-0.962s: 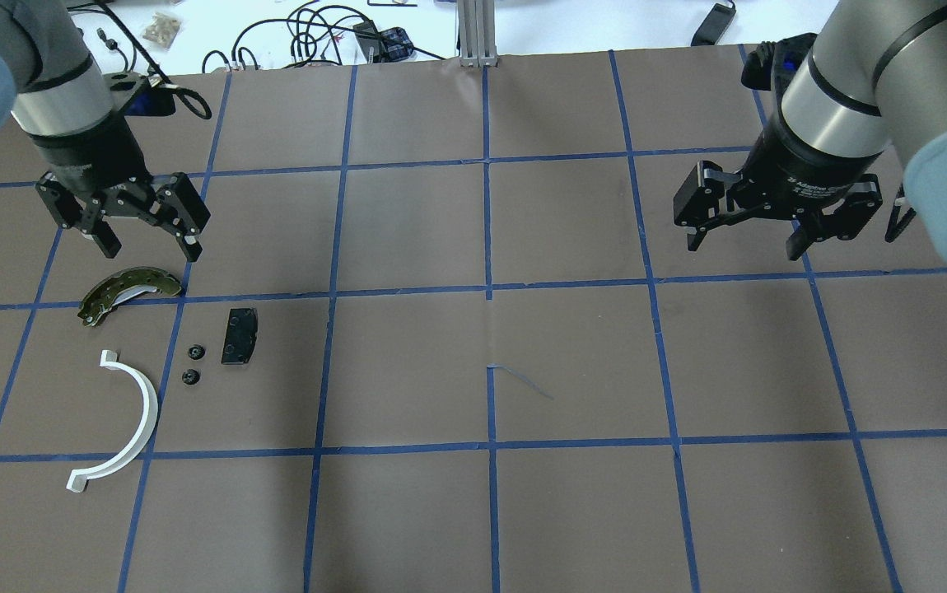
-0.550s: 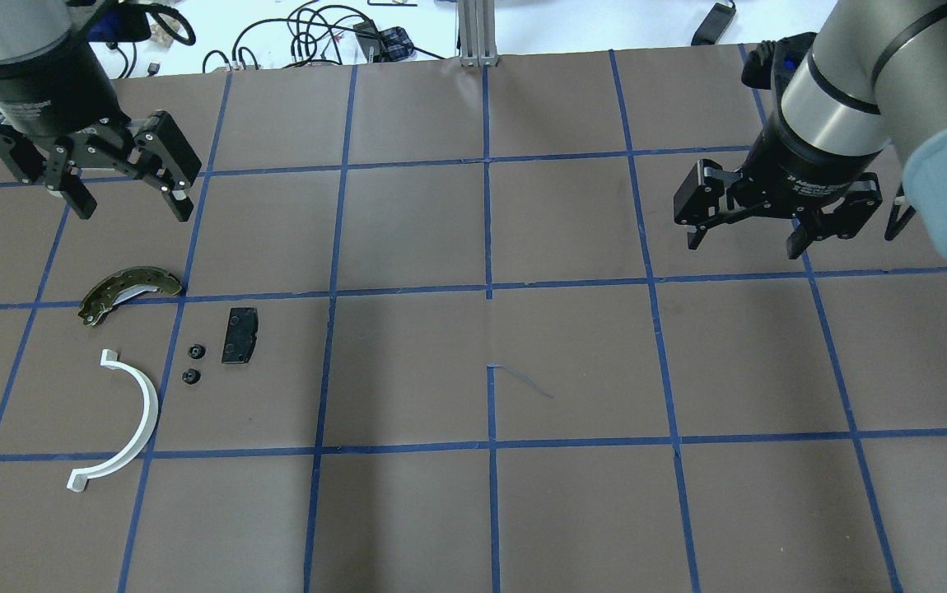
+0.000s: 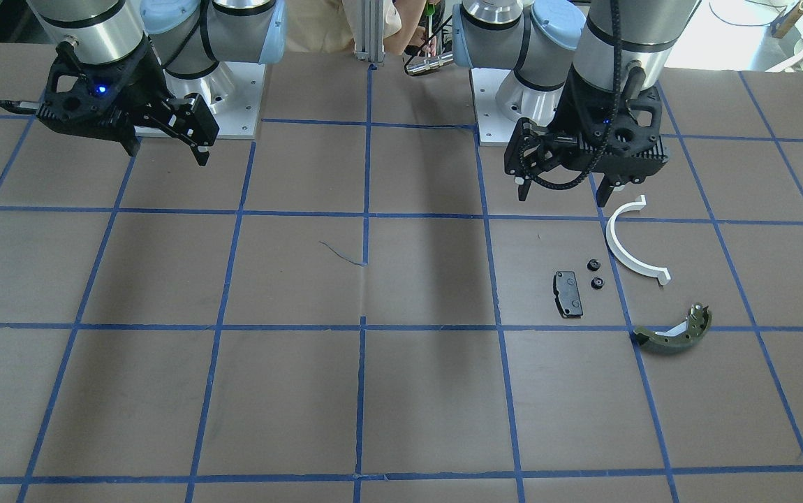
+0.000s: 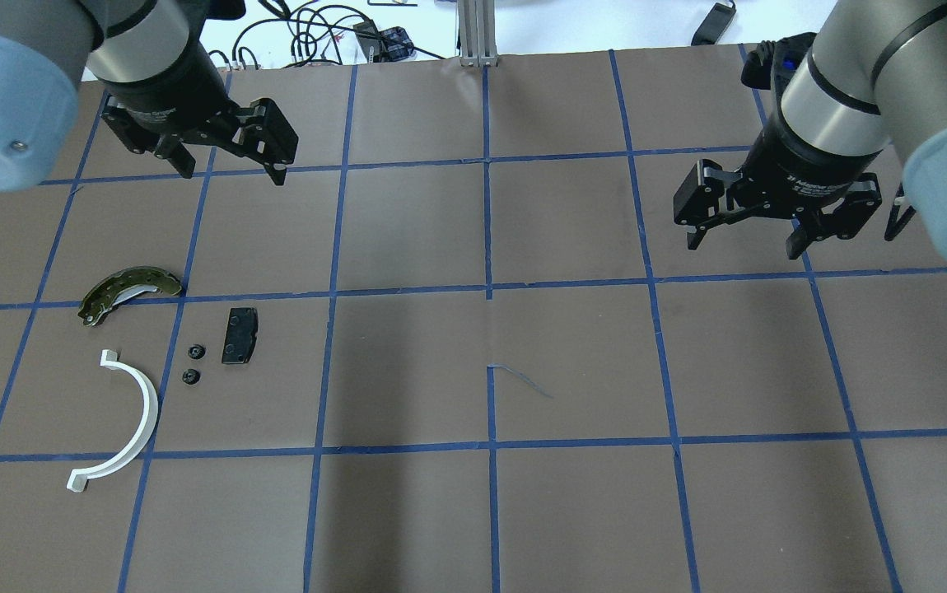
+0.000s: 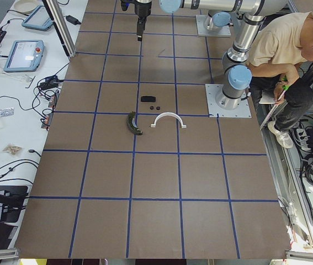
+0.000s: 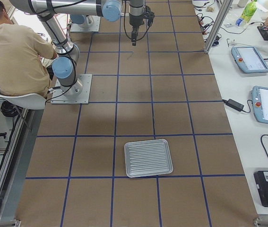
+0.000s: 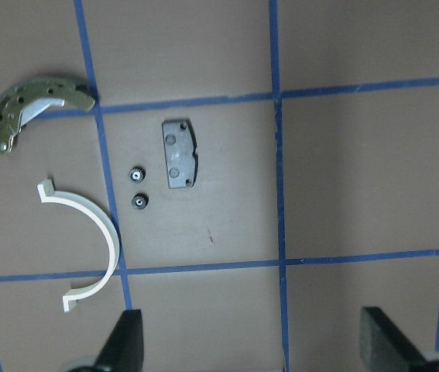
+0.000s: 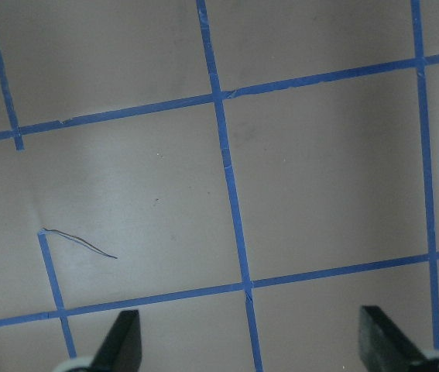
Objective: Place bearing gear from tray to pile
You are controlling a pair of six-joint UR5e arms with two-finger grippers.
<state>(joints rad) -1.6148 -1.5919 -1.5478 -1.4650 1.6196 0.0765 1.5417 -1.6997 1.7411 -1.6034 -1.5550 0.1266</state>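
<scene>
Two small black bearing gears [image 4: 196, 352] [image 4: 189, 377] lie on the table in the pile, between the black pad [image 4: 240, 335] and the white half-ring [image 4: 129, 422]. The olive brake shoe [image 4: 126, 288] lies behind them. The left wrist view looks down on the gears [image 7: 136, 174], pad [image 7: 180, 153], half-ring [image 7: 95, 240] and shoe [image 7: 33, 105]. My left gripper [image 4: 232, 175] is open and empty, raised behind and to the right of the pile. My right gripper [image 4: 742, 249] is open and empty on the right. The silver tray [image 6: 148, 157] shows only in the exterior right view and looks empty.
The table is brown with blue tape grid lines. A loose tape strand [image 4: 523, 380] lies near the centre. Cables [image 4: 317, 37] and a metal post [image 4: 478, 33] sit beyond the far edge. A person [image 5: 288, 49] sits beside the robot bases.
My left gripper has moved from just behind the brake shoe, farther back and to the right, staying open and empty. The right arm and the pile have not moved.
</scene>
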